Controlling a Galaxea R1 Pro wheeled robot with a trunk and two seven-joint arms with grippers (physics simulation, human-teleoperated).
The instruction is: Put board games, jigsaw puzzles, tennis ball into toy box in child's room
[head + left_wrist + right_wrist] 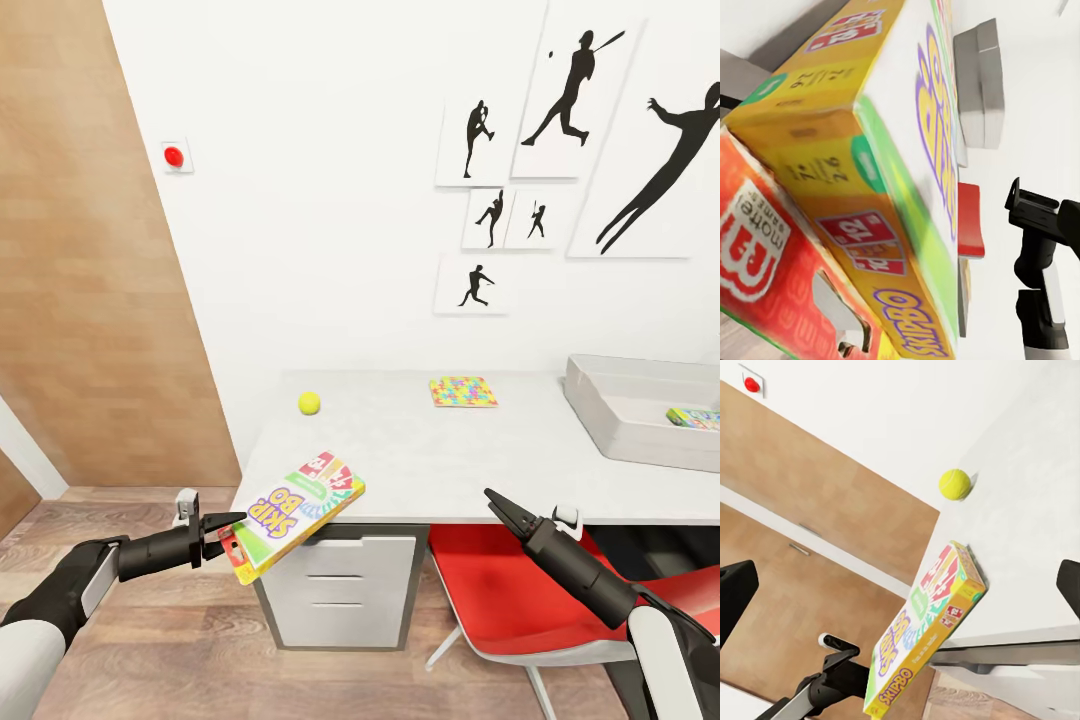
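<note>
left pincer (222, 531) clamped on Skip-Bo box (297, 513) at surface (420, 460) corner; ball (309, 403), puzzle (463, 391), toy box (640, 410) up top; right pincer (503, 509) empty

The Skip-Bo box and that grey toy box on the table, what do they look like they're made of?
The Skip-Bo box, held by the left gripper, looks like printed cardboard: flat panels, sharp folded edges and colourful, slightly glossy print. The toy box looks like matte grey plastic or painted wood, judging by its plain thick walls with no grain; a rendered image leaves that open.

Matt surfaces, glossy print

Skip-Bo box (297, 510): glossy printed cardboard. Table (420, 450): smooth matt white. Floor (120, 640): wood planks. Tennis ball (309, 403): fuzzy-looking yellow.
</note>
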